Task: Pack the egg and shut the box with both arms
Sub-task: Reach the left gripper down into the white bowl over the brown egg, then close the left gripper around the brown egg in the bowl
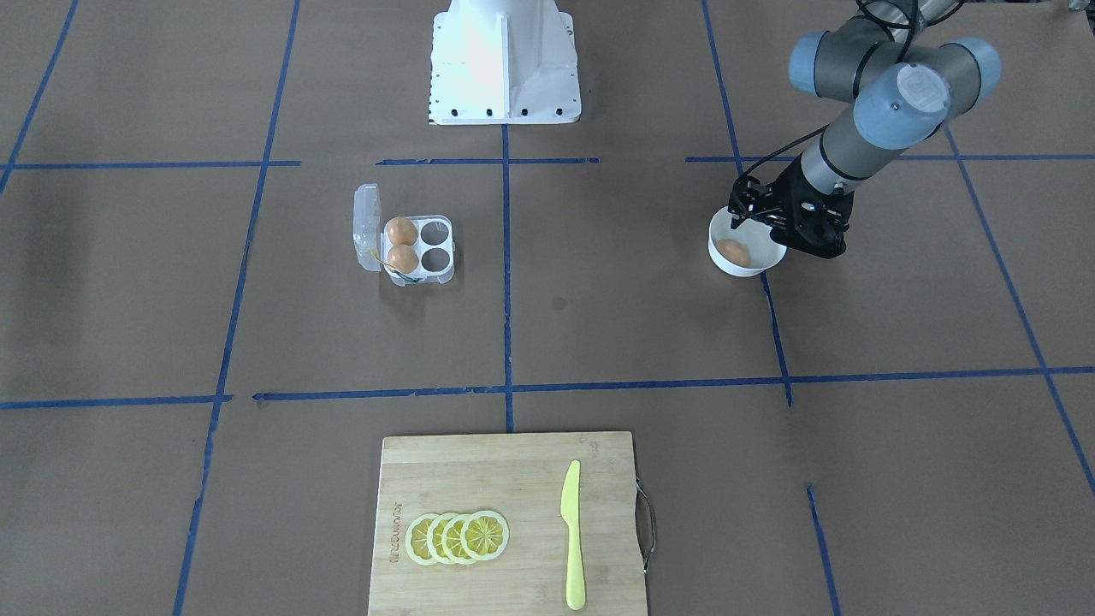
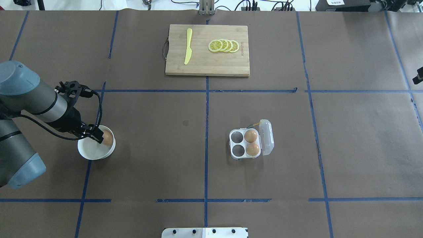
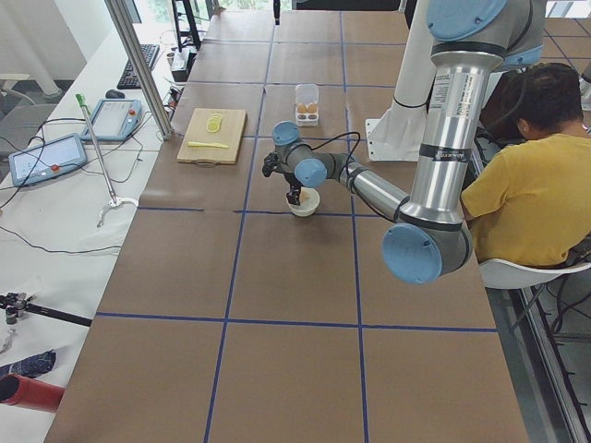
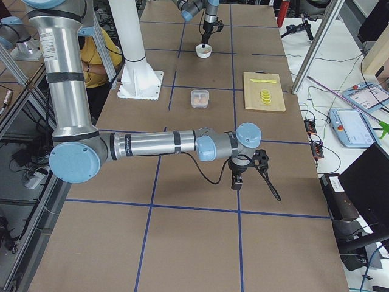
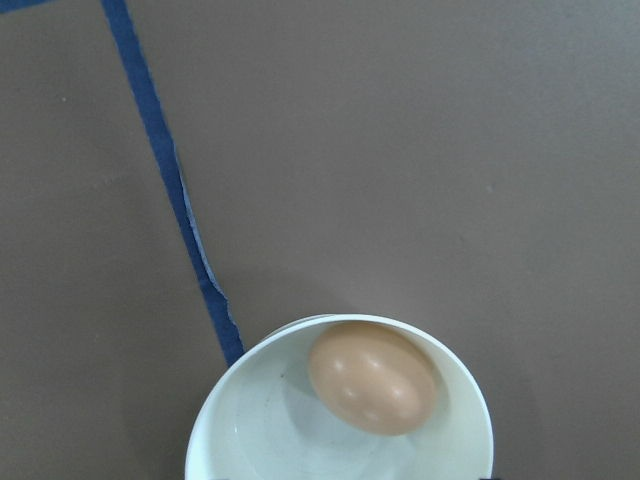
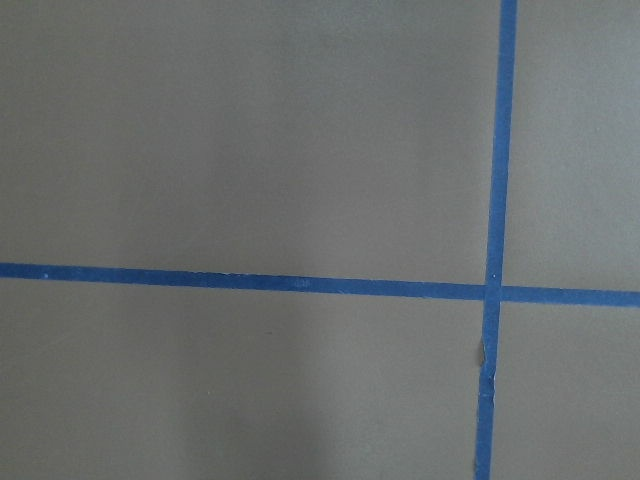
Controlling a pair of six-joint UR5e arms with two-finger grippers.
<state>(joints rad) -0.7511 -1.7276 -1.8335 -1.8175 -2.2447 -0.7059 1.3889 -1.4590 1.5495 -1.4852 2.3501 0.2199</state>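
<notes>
One orange-brown egg (image 1: 733, 251) lies in a round white bowl (image 1: 746, 269); the left wrist view shows it (image 5: 372, 377) from straight above. My left gripper (image 1: 774, 229) hangs just over the bowl beside this egg (image 2: 107, 137), appears open, and holds nothing. The clear egg carton (image 1: 419, 248) stands mid-table with its lid (image 1: 367, 227) open. Two more eggs (image 2: 251, 135) fill the two cups nearest the lid, and the other two cups are empty. My right gripper (image 4: 236, 184) hovers over bare table far from the carton; I cannot tell if it is open or shut.
A wooden cutting board (image 1: 513, 582) with several lemon slices (image 1: 458, 537) and a yellow plastic knife (image 1: 572, 535) lies on the operators' side. The white base pedestal (image 1: 505, 64) stands at the robot's edge. A seated person (image 3: 531, 185) is beside the table.
</notes>
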